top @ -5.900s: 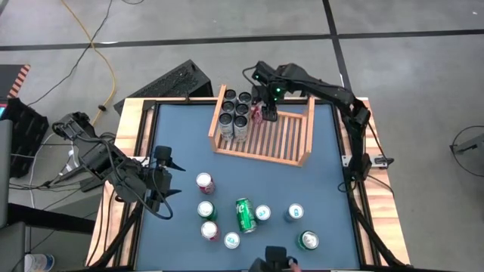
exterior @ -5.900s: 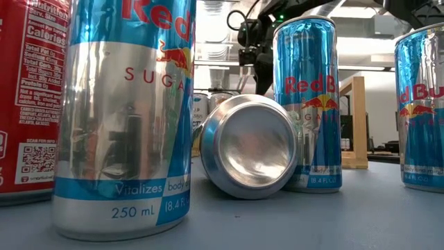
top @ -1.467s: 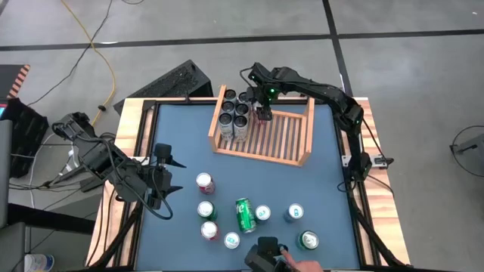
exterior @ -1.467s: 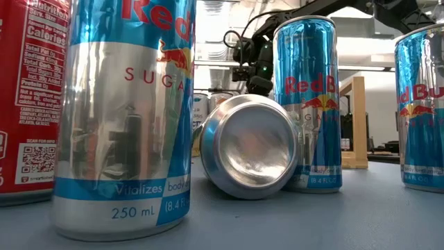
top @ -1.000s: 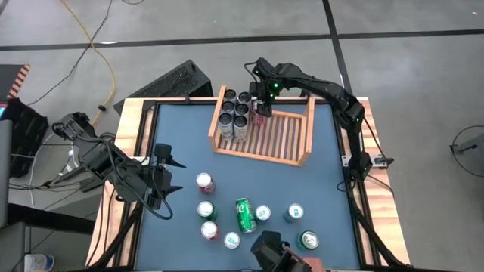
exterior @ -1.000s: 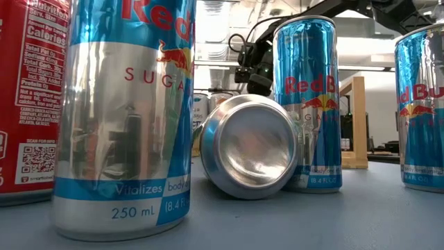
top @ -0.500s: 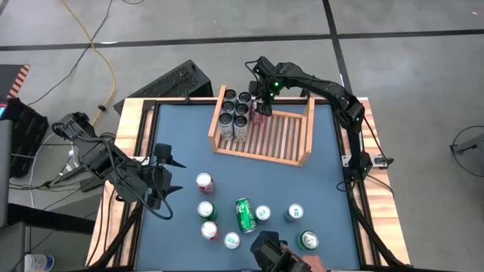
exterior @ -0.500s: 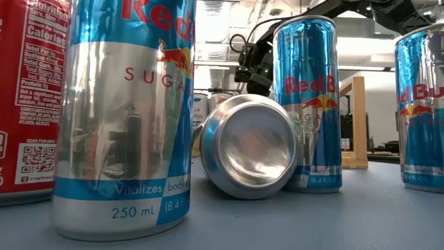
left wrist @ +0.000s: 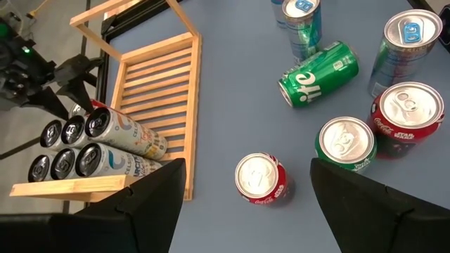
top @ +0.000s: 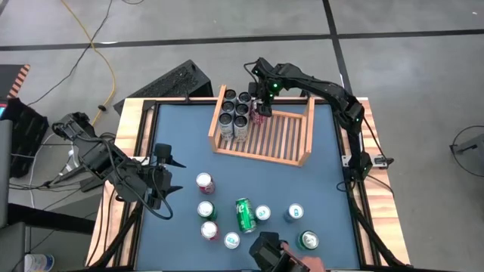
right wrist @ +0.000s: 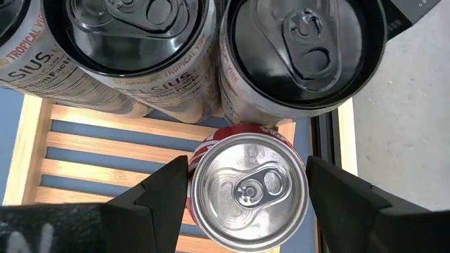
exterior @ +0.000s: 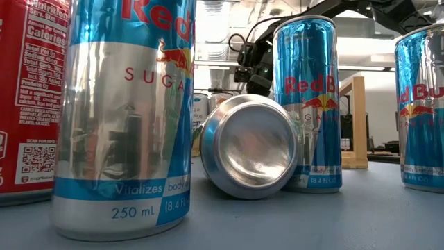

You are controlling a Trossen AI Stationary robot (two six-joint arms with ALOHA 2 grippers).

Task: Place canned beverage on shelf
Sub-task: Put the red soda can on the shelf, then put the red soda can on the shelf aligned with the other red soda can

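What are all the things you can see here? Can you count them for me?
table: one, blue top
shelf: one, light wood, at the table's far side
silver cans: six, dark tops, packed in the shelf's left end
red can: one, in the shelf beside the silver cans
loose red cans: two, standing on the table
loose green cans: three, one lying down
loose blue cans: three, standing
left gripper: jaws open, empty, at the table's left
right gripper: jaws around the red can
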